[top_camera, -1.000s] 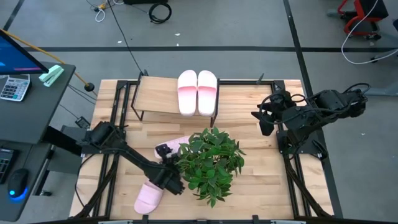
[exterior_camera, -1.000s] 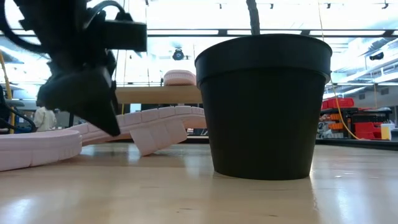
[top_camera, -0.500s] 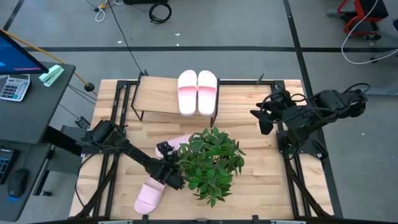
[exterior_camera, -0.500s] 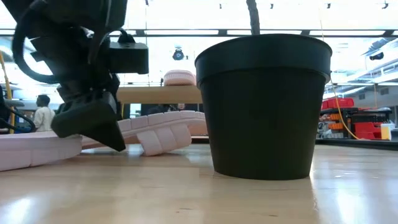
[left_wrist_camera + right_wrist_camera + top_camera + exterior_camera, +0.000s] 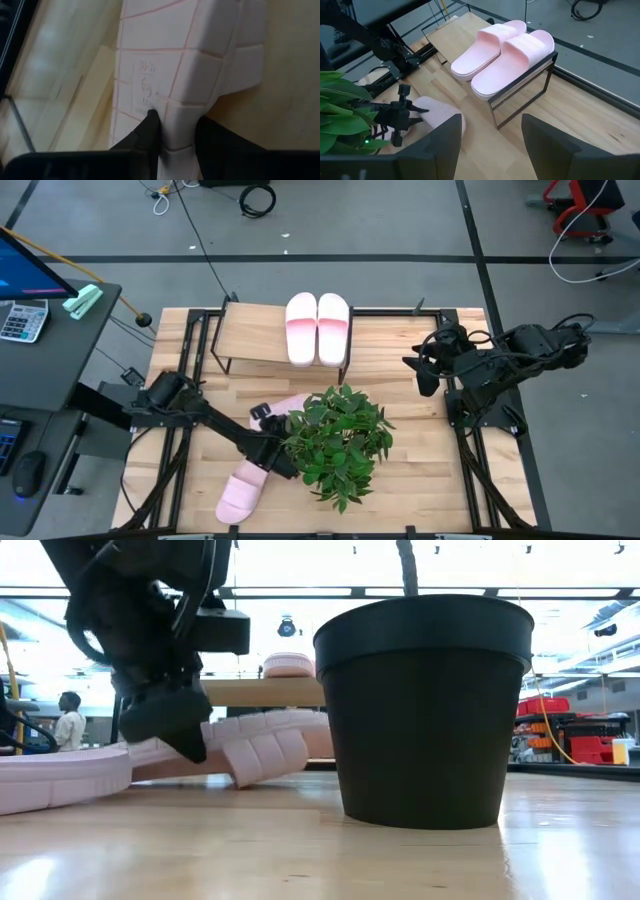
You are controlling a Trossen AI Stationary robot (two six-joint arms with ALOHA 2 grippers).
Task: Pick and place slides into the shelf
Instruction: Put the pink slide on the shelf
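Gripping the third slide was the step in hand. The left gripper [image 5: 272,457] sat low over the table, close beside the potted plant [image 5: 340,442], and in the left wrist view its two fingers [image 5: 148,134] pinched a ridge of an overturned slide [image 5: 175,75], one finger on each side of the pale foam sole. From table height that slide [image 5: 262,743] lay sole-up and tilted, one end propped off the wood, just left of the black pot [image 5: 425,710]. Another slide [image 5: 240,495] rested flat on the table nearer the front edge, apart from the gripper. Two slides [image 5: 318,327] were already side by side on the right half of the shelf [image 5: 255,333], leaving its left half bare.

The right gripper [image 5: 490,145] waited above the table's right side with its fingers spread and nothing between them.

Judging from this, half the job remained. The next move called for lifting the pinched slide clear of the plant's leaves, carrying it to the bare part of the shelf, and turning it strap-up before release. The grip on a thin foam ridge looked shallow, so a slow lift seemed wise.
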